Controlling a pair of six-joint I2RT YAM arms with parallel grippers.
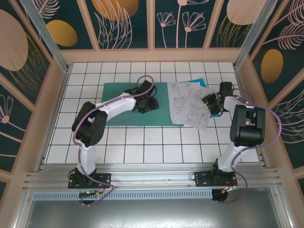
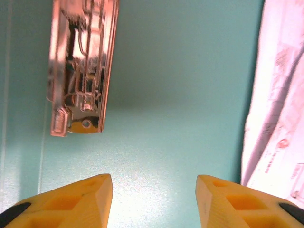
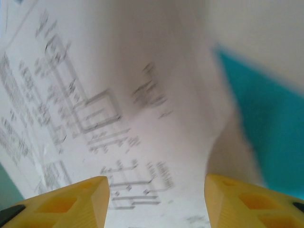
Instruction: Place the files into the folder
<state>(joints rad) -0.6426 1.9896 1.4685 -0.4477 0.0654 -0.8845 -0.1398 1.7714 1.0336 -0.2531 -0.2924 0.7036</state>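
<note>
The left gripper [image 2: 154, 202] hangs low over the folder [image 1: 116, 107], its yellow fingers [image 2: 80, 202] spread wide with nothing between them. Ahead of it in the left wrist view, a shiny metal clip [image 2: 80, 71] lies on the teal surface. The right gripper [image 3: 154, 202] is likewise spread and holds nothing; it hovers close above the files [image 1: 190, 104], whose black text and diagrams are blurred in the right wrist view, and whether it touches the paper cannot be told. The folder lies flat on the white tiled table [image 1: 142, 137], left of centre. The white sheets fan out beside it, their left edges overlapping its right edge. A cyan-blue sheet [image 1: 203, 82] peeks out from under their far right corner
</note>
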